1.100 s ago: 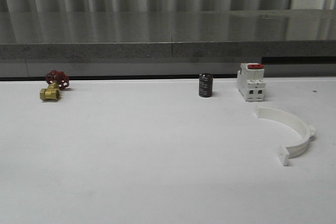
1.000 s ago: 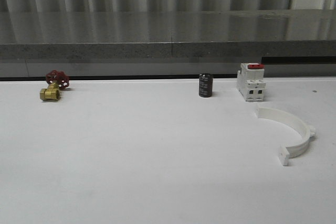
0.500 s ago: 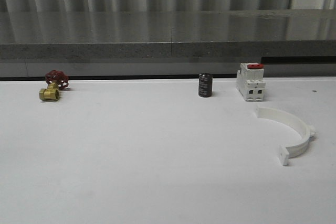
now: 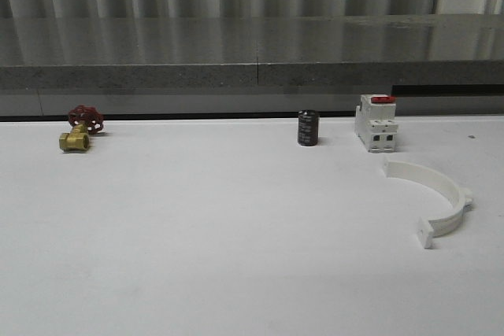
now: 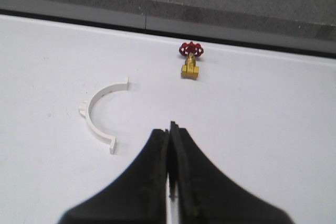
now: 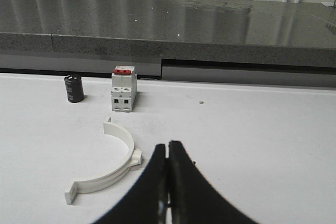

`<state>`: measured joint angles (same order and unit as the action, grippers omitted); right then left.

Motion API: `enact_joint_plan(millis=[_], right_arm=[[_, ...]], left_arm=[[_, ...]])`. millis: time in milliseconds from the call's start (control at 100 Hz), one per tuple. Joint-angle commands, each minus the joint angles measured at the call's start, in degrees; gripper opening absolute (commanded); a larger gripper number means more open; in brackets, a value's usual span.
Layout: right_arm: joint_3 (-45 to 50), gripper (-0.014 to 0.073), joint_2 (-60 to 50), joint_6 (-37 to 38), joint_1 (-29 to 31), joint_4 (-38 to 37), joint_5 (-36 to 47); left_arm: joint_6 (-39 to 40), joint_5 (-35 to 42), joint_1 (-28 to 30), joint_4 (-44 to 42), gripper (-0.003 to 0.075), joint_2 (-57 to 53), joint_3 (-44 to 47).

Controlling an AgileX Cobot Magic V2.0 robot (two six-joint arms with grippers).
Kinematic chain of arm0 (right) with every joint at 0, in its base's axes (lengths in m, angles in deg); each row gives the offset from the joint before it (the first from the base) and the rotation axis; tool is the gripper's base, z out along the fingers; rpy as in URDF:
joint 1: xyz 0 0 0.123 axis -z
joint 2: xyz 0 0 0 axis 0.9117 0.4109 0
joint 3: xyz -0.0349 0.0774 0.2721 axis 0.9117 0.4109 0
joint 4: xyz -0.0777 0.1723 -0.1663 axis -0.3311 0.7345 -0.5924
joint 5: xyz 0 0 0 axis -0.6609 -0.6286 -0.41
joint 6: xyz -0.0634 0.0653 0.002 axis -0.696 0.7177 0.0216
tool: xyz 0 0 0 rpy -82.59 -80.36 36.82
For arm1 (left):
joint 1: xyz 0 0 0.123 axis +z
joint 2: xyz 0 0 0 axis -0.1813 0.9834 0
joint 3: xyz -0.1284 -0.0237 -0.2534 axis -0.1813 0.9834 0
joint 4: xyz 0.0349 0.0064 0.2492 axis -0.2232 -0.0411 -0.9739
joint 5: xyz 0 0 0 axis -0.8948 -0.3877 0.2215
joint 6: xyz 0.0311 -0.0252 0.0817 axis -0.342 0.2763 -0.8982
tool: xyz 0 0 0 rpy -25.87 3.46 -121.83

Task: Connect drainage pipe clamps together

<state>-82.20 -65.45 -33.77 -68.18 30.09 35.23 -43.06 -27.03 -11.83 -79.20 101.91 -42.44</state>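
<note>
One white half-ring drainage pipe clamp lies flat at the right of the table, its opening toward the left. The right wrist view has this clamp just beside my right gripper, which is shut with nothing in it. A second white half-ring clamp lies flat on the table in the left wrist view, off to the side and ahead of my left gripper. That gripper is also shut and empty, hovering over bare table.
A white boxy breaker with a red top stands just behind the right clamp. A small black cylinder stands to its left. A brass valve with a red handwheel sits far left. A grey ledge bounds the table's back.
</note>
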Motion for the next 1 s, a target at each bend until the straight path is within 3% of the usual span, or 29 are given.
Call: enact_joint_plan(millis=[0,250,340,460,610,680,990], right_arm=[[-1.00,-0.0067,-0.83,-0.66,0.03,0.15,4.74],[-1.00,-0.0067,-0.83,-0.66,0.03,0.15,4.74],[-1.00,-0.0067,-0.83,-0.66,0.03,0.15,4.74],[-1.00,-0.0067,-0.83,-0.66,0.03,0.15,4.74],[-1.00,-0.0067,-0.83,-0.66,0.03,0.15,4.74],[-1.00,-0.0067,-0.83,-0.66,0.03,0.15,4.74],[-1.00,-0.0067,-0.83,-0.66,0.03,0.15,4.74]], left_arm=[[0.43,1.59,-0.35,0.32,-0.0021,3.28,-2.72],[0.43,1.46,-0.35,0.09,-0.0020,8.15,-2.72],[0.43,1.46,-0.35,0.09,0.0013,9.71,-2.72],[0.43,1.46,-0.35,0.09,0.0183,11.14,-2.72],[0.43,1.46,-0.35,0.09,0.0507,12.35,-2.72],[0.43,1.32,-0.35,0.09,0.0584,12.46,-2.72],[0.43,1.15,-0.35,-1.25,0.0585,17.99,-5.66]])
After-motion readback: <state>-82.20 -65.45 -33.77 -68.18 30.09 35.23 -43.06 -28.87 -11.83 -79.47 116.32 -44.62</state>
